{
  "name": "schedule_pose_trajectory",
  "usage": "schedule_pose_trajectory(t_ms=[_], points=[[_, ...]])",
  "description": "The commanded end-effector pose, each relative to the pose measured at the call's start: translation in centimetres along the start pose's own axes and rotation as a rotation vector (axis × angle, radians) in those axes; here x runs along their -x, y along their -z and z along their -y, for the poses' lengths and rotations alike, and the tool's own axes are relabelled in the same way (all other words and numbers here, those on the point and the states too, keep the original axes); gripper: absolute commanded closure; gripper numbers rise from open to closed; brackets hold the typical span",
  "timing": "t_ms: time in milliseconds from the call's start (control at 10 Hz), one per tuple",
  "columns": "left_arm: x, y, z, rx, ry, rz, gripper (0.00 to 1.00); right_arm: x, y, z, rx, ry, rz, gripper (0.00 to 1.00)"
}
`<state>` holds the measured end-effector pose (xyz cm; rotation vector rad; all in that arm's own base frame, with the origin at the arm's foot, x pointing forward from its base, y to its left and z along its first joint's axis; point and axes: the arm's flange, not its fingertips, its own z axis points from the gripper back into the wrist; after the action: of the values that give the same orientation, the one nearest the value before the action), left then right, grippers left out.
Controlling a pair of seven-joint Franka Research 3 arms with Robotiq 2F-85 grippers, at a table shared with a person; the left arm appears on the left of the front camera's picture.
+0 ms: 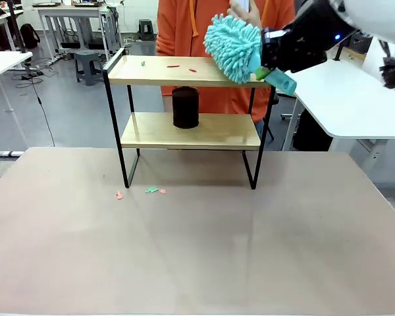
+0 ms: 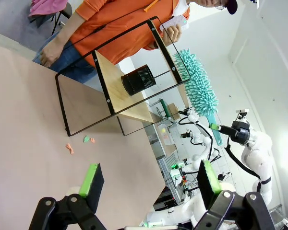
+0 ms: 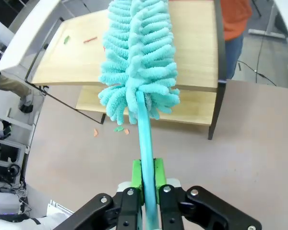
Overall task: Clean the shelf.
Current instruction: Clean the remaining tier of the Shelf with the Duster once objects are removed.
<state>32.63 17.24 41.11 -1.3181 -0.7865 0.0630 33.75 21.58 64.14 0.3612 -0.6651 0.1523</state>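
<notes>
Over the right end of the top board of the shelf, the right gripper is clamping its jaws tight on the handle of a teal duster. It is angling the fluffy head toward the wood, probably to sweep the coloured scraps near the left end. The shelf is standing at the desk's far edge. The left gripper is hanging wide open, holding nothing.
</notes>
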Motion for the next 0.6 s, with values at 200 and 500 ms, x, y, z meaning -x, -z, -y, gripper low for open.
schedule_pose_trajectory(t_ms=[200, 500], points=[[0.7, 0.2, 0.4, 0.01, 0.02, 0.004, 0.0, -2.5, 2.5, -2.9, 0.016, -0.027, -0.022, 0.88], [0.7, 0.2, 0.4, 0.01, 0.02, 0.004, 0.0, -4.3, 5.3, -6.4, -0.009, -0.091, -0.062, 0.88]])
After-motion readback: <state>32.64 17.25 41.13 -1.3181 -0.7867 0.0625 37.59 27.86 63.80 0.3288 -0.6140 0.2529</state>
